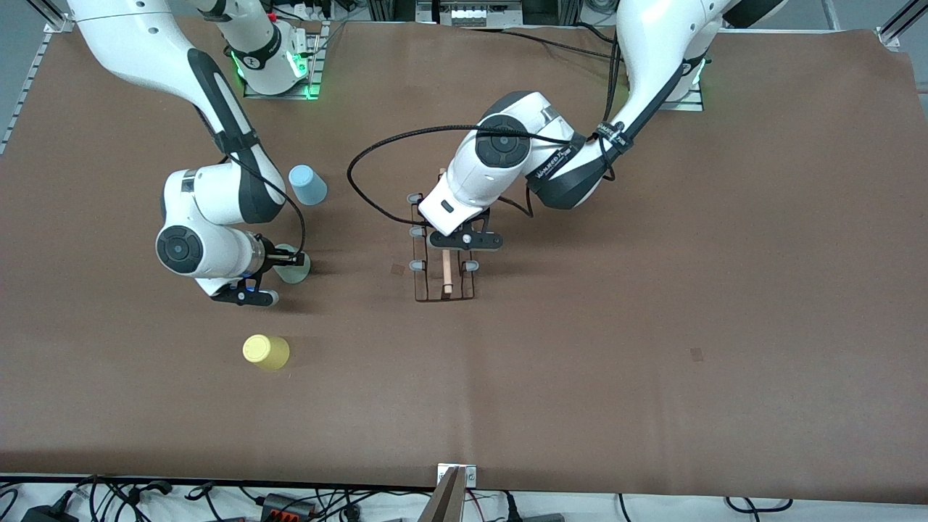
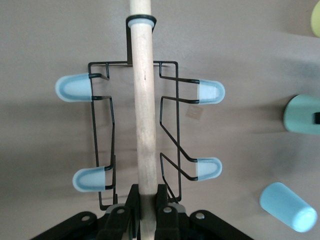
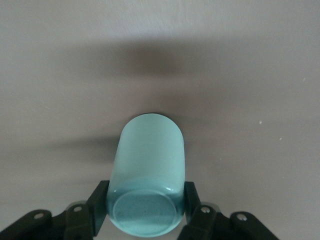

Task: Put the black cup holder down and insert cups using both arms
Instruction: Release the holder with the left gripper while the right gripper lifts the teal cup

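Two grips on: left gripper [image 2: 146,210] clamps the black cup holder's [image 1: 442,254] wooden rod [image 2: 142,110], right gripper [image 3: 145,212] squeezes the grey-green cup [image 3: 147,175] between its jaws, visible from the front too.

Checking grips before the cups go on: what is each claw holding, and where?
Left claw grips the rack by its wooden handle. Right claw clamps the green cup by its sides, near the base.
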`<action>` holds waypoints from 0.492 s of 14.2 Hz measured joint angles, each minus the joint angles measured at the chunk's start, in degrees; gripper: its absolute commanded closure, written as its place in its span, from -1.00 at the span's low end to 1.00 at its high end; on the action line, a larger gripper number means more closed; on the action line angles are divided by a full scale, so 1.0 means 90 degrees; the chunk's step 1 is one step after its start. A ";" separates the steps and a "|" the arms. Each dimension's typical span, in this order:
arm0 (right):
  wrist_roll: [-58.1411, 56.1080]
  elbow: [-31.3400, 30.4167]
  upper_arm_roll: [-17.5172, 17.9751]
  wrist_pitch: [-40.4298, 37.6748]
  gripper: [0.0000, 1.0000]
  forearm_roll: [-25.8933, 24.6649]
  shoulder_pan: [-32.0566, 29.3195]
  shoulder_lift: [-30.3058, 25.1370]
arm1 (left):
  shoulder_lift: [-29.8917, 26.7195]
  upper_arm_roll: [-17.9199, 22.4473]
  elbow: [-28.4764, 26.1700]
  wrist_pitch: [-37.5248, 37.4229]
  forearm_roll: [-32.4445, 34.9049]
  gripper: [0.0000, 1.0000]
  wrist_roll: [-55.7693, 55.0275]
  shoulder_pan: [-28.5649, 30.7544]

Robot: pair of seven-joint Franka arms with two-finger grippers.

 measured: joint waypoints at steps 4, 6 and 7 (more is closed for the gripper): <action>-0.0008 0.0857 0.0004 -0.1141 0.48 0.0000 0.0006 -0.0097 | 0.0240 0.0001 0.0039 0.0093 0.0202 -0.61 -0.0017 -0.0066; -0.0008 0.1359 0.0019 -0.1825 0.48 0.0019 0.0059 -0.0156 | 0.0152 -0.0004 0.0246 -0.0284 0.0203 -1.00 -0.0017 -0.0029; -0.0008 0.1569 0.0044 -0.2071 0.49 0.0070 0.0099 -0.0172 | 0.0048 -0.0006 0.0443 -0.0685 0.0203 -1.00 -0.0017 0.0004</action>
